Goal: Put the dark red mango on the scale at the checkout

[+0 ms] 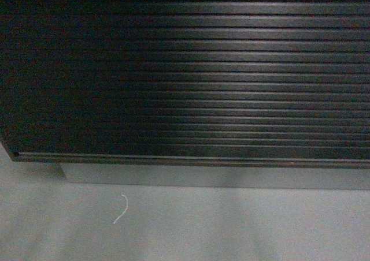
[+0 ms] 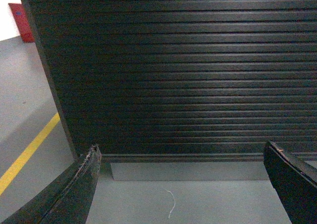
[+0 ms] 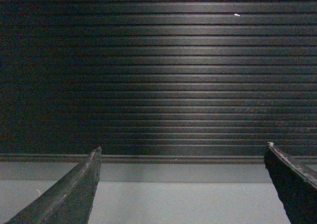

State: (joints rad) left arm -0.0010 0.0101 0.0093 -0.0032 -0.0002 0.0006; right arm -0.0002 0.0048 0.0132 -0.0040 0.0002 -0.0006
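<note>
The checkout [image 1: 191, 76] fills every view as a black, horizontally ribbed front panel, also close ahead of the checkout panel [image 2: 183, 70] in the left wrist view and the checkout panel [image 3: 158, 70] in the right wrist view. Its top is out of view. The dark red mango and the scale are out of view. My left gripper [image 2: 181, 152] is open, its two dark fingers wide apart with only floor between them. My right gripper [image 3: 182, 152] is open too, with nothing held. Neither gripper shows in the head view.
Grey floor [image 1: 231, 226] runs up to a pale kick plate [image 1: 219, 177] under the panel. A small white thread [image 1: 121, 209] lies on the floor. The counter's left corner [image 2: 49, 85] shows, with a yellow floor line [image 2: 27, 152] and a red object [image 2: 22, 23] beyond it.
</note>
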